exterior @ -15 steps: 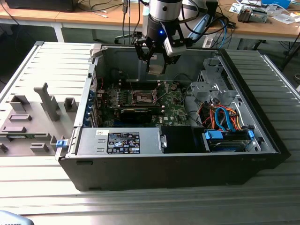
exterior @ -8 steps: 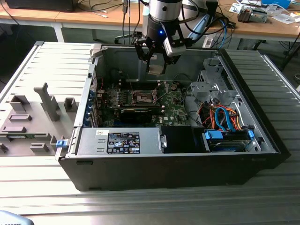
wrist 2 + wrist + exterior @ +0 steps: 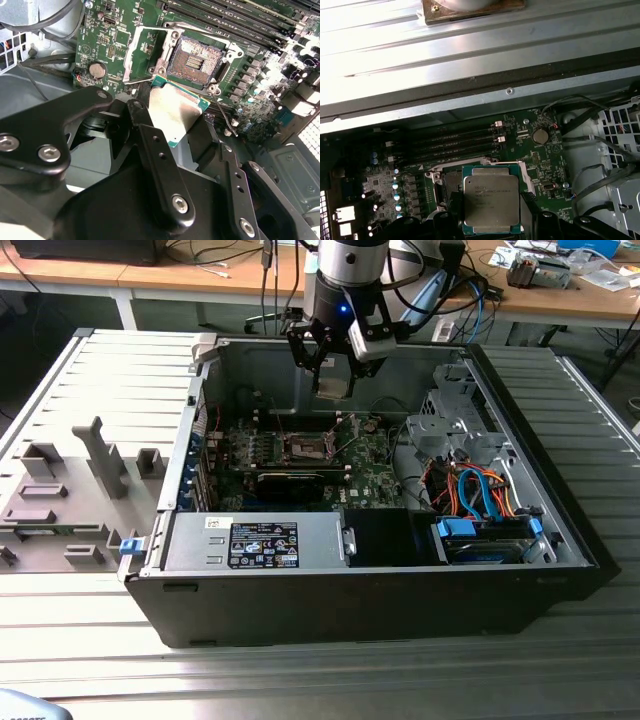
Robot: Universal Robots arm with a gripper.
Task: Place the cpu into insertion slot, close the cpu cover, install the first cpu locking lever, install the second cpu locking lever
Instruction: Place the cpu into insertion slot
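While black fingers [image 3: 155,155] clamp the flat silver-topped cpu [image 3: 175,112], it hangs above the dark square insertion slot [image 3: 195,62].

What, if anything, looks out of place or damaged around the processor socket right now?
Nothing stands out. The gripper holds the cpu above the motherboard, the insertion slot is empty, and the cpu cover stands swung open beside it. I see no damage or loose parts there.
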